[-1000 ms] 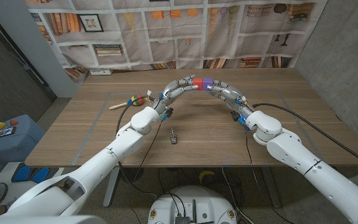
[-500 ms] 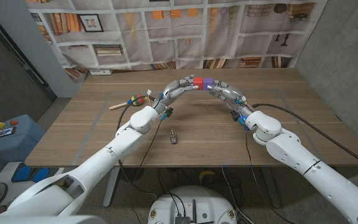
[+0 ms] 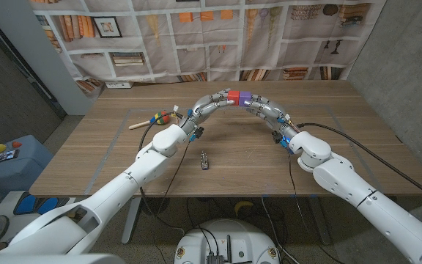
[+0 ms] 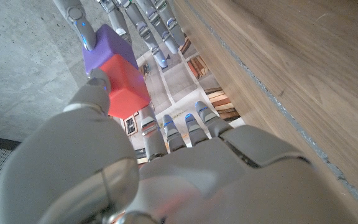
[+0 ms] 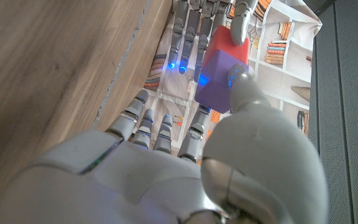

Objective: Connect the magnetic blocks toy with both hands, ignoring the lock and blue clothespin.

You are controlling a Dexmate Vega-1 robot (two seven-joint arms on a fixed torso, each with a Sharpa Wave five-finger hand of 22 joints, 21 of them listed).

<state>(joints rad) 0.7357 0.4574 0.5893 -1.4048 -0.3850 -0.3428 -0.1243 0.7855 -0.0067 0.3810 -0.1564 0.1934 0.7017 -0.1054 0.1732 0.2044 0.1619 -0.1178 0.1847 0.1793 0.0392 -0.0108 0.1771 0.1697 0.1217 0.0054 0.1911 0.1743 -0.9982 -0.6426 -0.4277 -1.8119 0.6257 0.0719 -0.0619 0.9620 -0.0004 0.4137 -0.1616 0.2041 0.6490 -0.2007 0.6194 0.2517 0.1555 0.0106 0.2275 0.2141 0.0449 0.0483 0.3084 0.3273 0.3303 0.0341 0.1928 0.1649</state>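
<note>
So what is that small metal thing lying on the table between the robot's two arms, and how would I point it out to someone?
Start at the wooden table and find the two white arms that meet over its middle. In the bare patch between them, nearer the front edge, lies the small metal object. It looks like the lock, though it is too small to be sure. It is grey, unlike the red block and purple block held above.

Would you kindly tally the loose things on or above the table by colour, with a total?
Red: 1, the red block
Purple: 1, the purple block
Metal grey: 1, the lock
Multicoloured with wooden handle: 1, the stick toy
Total: 4
</note>
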